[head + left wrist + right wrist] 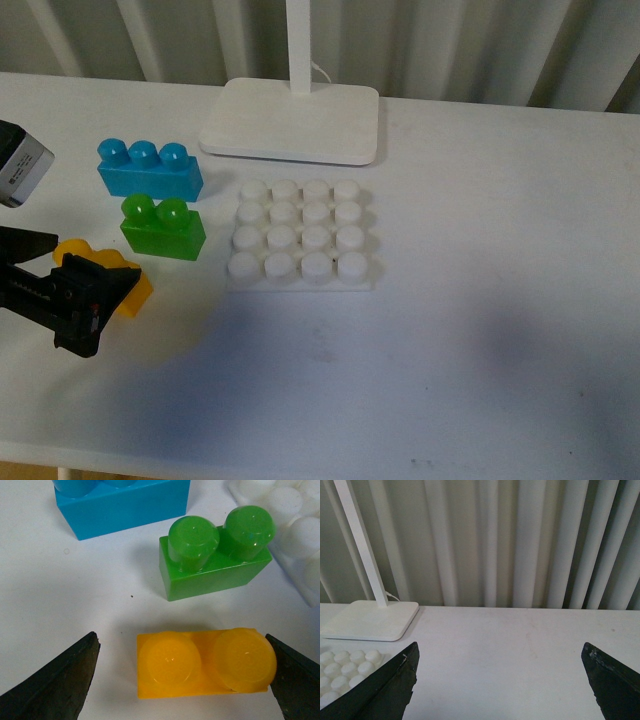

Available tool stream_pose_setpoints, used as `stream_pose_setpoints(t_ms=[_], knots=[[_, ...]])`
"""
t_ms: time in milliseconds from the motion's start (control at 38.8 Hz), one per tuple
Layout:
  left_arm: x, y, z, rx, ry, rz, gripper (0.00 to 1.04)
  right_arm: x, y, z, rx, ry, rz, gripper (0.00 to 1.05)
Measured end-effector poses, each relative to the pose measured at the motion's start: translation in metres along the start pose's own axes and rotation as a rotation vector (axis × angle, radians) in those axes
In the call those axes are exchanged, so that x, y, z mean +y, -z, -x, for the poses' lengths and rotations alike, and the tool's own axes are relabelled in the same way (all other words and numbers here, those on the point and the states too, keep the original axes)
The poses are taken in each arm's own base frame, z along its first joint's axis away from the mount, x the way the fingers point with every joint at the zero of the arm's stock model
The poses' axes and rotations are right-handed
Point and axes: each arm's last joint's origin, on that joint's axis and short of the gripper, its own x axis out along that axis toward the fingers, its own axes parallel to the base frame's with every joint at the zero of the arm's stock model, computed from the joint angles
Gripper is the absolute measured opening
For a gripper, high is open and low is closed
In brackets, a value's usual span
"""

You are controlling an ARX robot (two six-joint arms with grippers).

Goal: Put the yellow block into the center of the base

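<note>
The yellow block (pixel 136 287) lies on the white table left of the base (pixel 300 283), with its two studs up. My left gripper (pixel 95 265) is open and sits low around it. In the left wrist view the yellow block (pixel 205 664) lies between the open jaws of the left gripper (pixel 182 647). One finger (pixel 292 680) touches its end and the other finger (pixel 60 680) stands apart. The base, a white 4x4 studded plate, has nothing on it; it also shows in the left wrist view (pixel 300 527) and the right wrist view (pixel 345 670). My right gripper (pixel 500 652) is open and empty above bare table.
A green two-stud brick (pixel 162 228) and a blue three-stud brick (pixel 148 170) stand behind the yellow block, left of the base. They also show in the left wrist view, green (pixel 215 560) and blue (pixel 125 505). A white stand foot (pixel 290 120) with a pole (pixel 300 45) sits behind the base.
</note>
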Motion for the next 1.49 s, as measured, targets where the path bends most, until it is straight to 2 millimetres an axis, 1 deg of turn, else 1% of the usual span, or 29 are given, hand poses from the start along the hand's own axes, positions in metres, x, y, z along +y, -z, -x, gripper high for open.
stream_pose_setpoints(t_ms=[412, 567, 618, 695, 850, 979, 1056, 1133, 1262, 1339, 1494], knots=[[-0.001, 0.007, -0.003, 0.025, 0.004, 0.013, 0.98, 0.0, 0.0, 0.0, 0.0, 0.0, 0.0, 0.95], [-0.002, 0.006, -0.005, 0.027, -0.004, 0.029, 0.69, 0.0, 0.0, 0.0, 0.0, 0.0, 0.0, 0.95], [-0.003, 0.005, -0.005, 0.027, -0.011, 0.034, 0.66, 0.0, 0.0, 0.0, 0.0, 0.0, 0.0, 0.95], [-0.005, 0.001, -0.004, 0.024, -0.023, 0.042, 0.66, 0.0, 0.0, 0.0, 0.0, 0.0, 0.0, 0.95], [-0.009, -0.013, 0.004, 0.009, -0.048, 0.068, 0.66, 0.0, 0.0, 0.0, 0.0, 0.0, 0.0, 0.95], [-0.018, -0.028, 0.013, -0.004, -0.071, 0.104, 0.66, 0.0, 0.0, 0.0, 0.0, 0.0, 0.0, 0.95], [-0.029, -0.044, 0.019, -0.02, -0.09, 0.13, 0.66, 0.0, 0.0, 0.0, 0.0, 0.0, 0.0, 0.95], [-0.041, -0.057, 0.02, -0.032, -0.107, 0.141, 0.66, 0.0, 0.0, 0.0, 0.0, 0.0, 0.0, 0.95], [-0.063, -0.076, 0.014, -0.036, -0.106, 0.162, 0.66, 0.0, 0.0, 0.0, 0.0, 0.0, 0.0, 0.95], [-0.076, -0.088, 0.004, -0.028, -0.102, 0.177, 0.66, 0.0, 0.0, 0.0, 0.0, 0.0, 0.0, 0.95], [-0.095, -0.098, -0.013, -0.009, -0.116, 0.213, 0.66, 0.0, 0.0, 0.0, 0.0, 0.0, 0.0, 0.95]])
